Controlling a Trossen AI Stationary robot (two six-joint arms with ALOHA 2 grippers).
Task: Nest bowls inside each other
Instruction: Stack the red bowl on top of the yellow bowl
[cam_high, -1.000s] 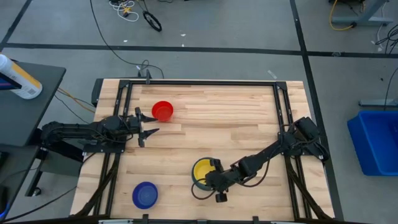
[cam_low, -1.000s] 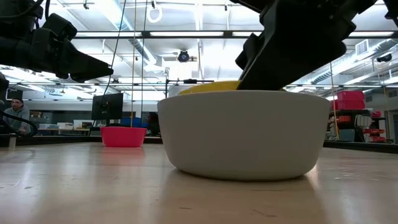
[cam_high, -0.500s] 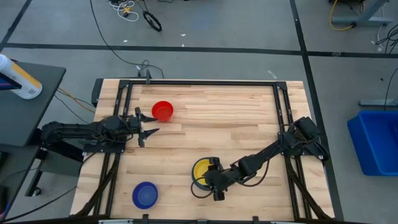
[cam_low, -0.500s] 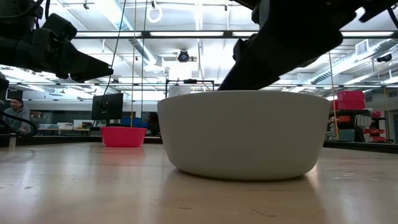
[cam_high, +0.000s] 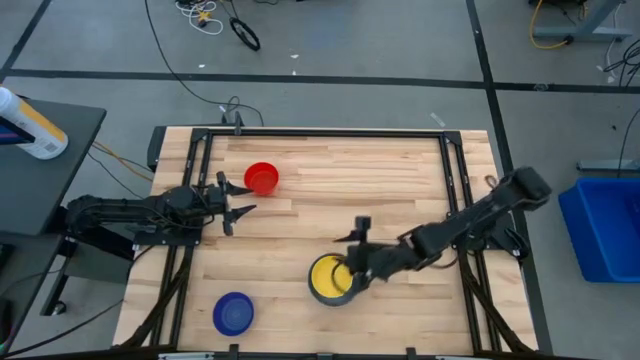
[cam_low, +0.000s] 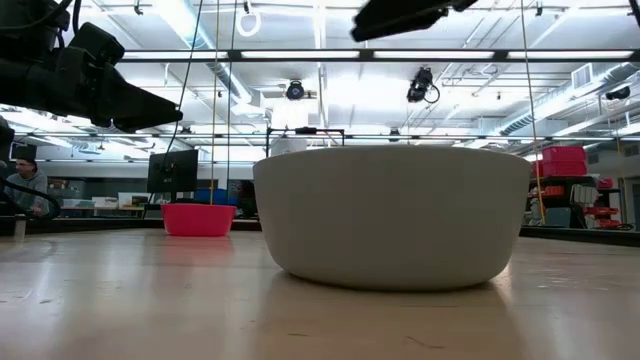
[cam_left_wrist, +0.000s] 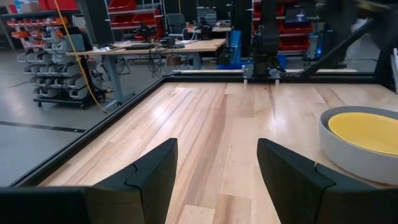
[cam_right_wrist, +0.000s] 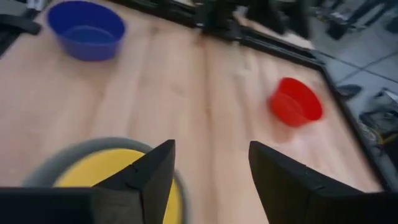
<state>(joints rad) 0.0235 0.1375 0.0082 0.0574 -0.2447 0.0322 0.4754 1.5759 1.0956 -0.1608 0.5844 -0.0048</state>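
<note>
A yellow bowl sits nested inside the larger pale grey bowl, near the table's front middle. A red bowl stands alone at the far left, and a dark blue bowl at the near left, each on its base. My right gripper hovers open above the far rim of the grey bowl, tilted downward, with nothing between its fingers. My left gripper waits open at the table's left, pointing level, just on the near side of the red bowl.
Black frame rails run along the table's left, right and far sides. Bare wood lies between the red bowl and the nested pair. A blue bin stands on the floor at the right. A person sits far off in the room.
My right gripper has let go of the yellow bowl, risen and drawn back over the grey bowl toward the table's far edge, tipping less steeply downward. The yellow bowl's rim, which stuck up above the grey bowl's rim, has sunk inside it. My left arm kept still.
</note>
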